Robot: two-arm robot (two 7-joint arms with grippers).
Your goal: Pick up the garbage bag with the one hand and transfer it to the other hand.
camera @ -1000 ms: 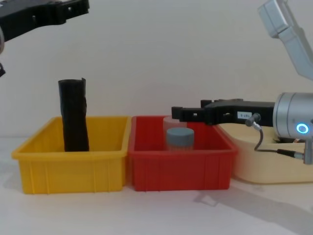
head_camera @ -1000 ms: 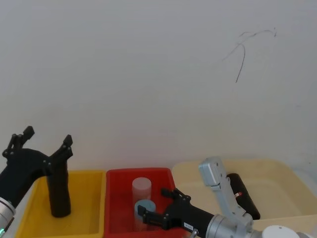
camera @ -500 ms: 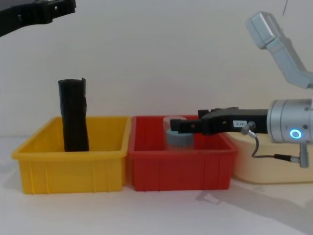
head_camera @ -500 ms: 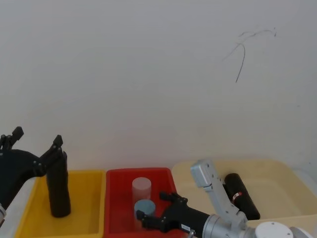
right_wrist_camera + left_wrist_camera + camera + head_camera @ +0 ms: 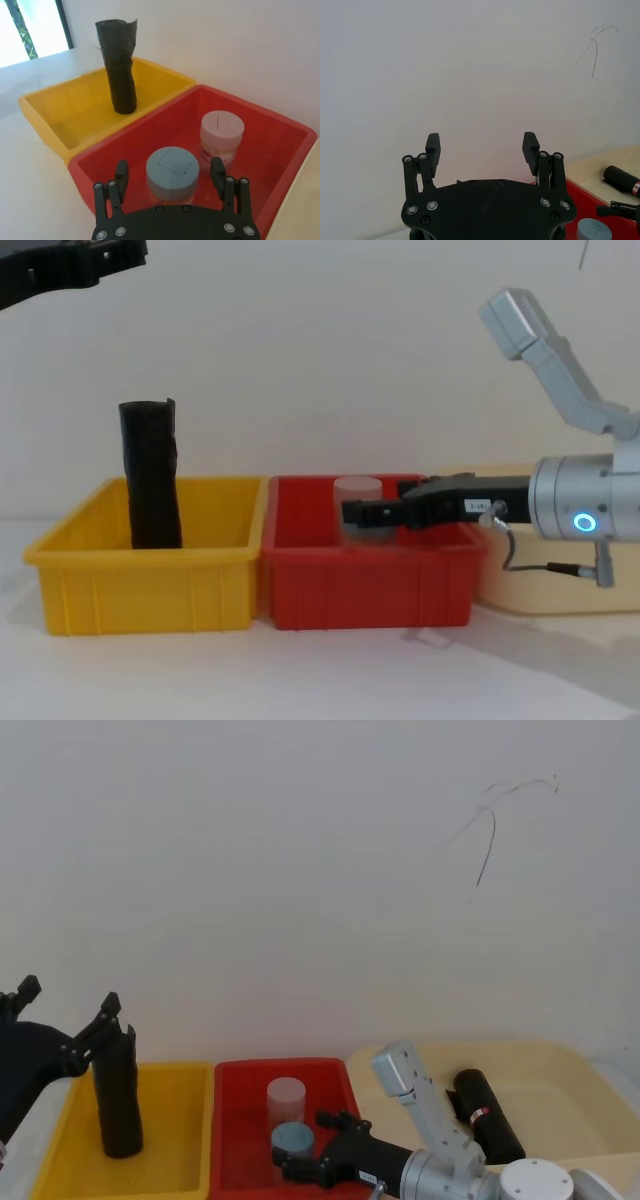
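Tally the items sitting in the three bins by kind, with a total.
Black rolls: 2, the tall plain black roll in the yellow bin and the garbage bag in the cream bin.
Lidded jars: 2, the blue-lidded jar and the pale pink jar, both in the red bin.
Total: 4.

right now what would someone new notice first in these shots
Probably the right gripper, open and reaching low into the red bin at the blue-lidded jar. Next, the tall black roll upright in the yellow bin, with the open left gripper raised beside it. The garbage bag lies in the cream tub.
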